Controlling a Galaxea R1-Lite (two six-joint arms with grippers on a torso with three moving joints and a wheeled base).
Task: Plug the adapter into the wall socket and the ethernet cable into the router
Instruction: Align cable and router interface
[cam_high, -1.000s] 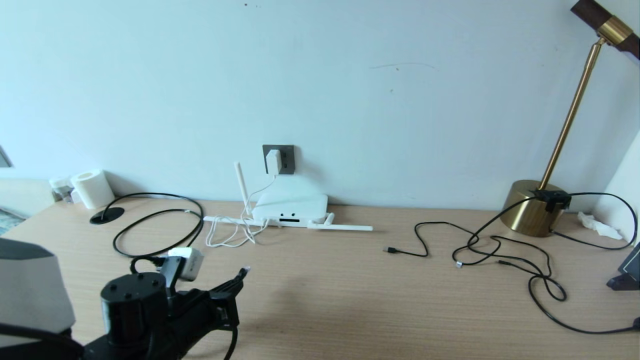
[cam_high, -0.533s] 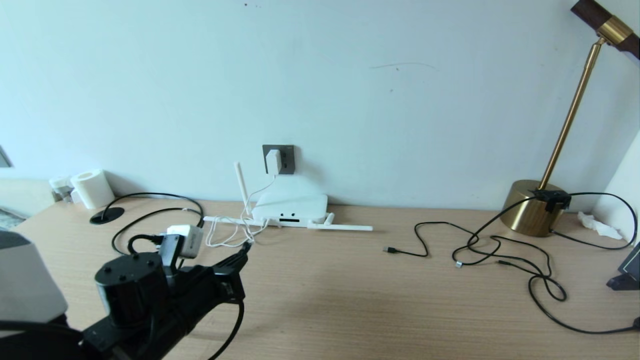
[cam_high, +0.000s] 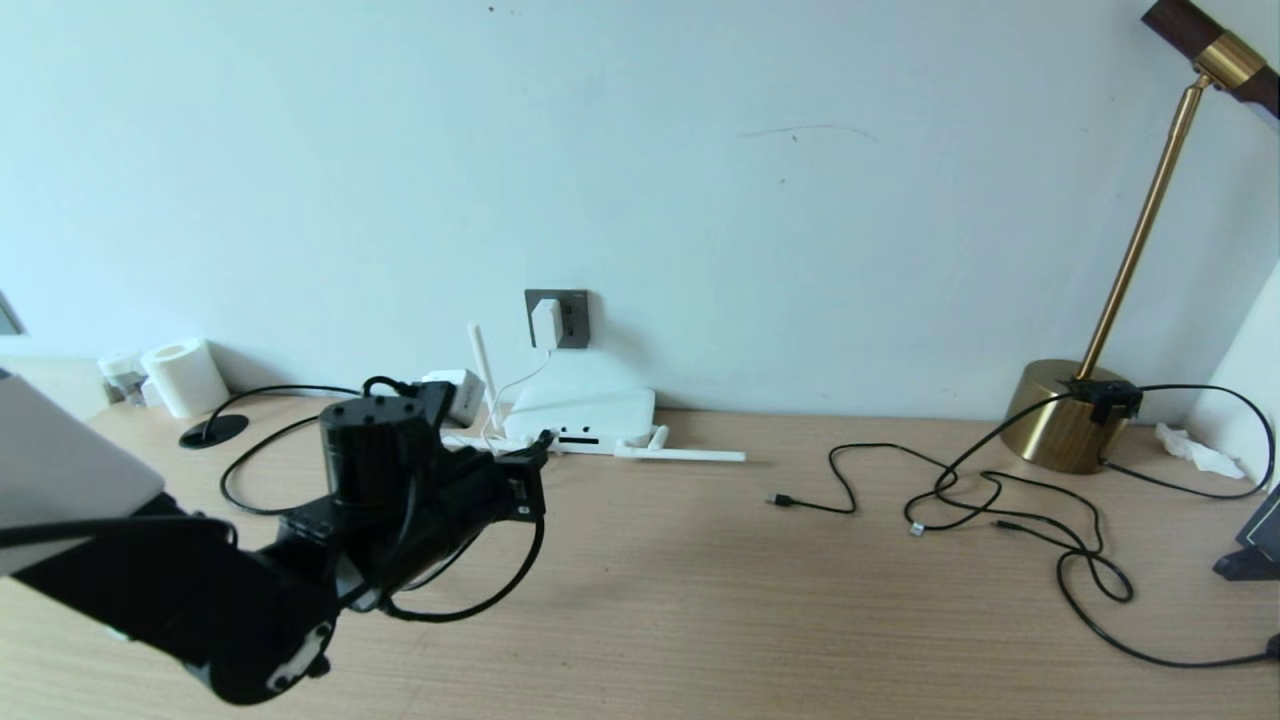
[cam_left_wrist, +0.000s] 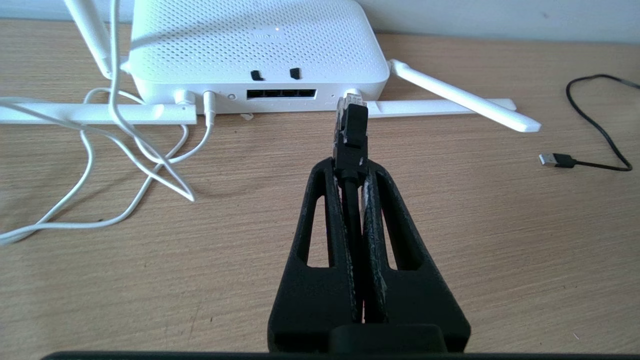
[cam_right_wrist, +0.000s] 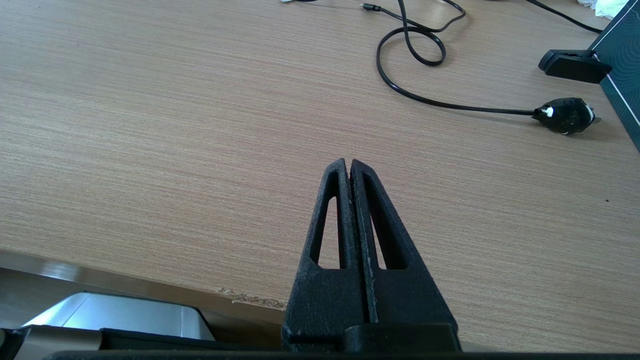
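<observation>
Desk-level: your left gripper (cam_left_wrist: 351, 170), clamping the ethernet cable (cam_left_wrist: 350, 127), has reached the router (cam_left_wrist: 255, 47); align with its ports.

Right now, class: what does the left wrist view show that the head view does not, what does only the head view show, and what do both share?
Only the left wrist view shows the fingers pinching the ethernet cable behind its clear plug, which points at the row of ports, not yet inserted. Only the head view shows the adapter seated in the wall socket, plus a brass lamp. Both show the router, the left gripper and the table.
</observation>
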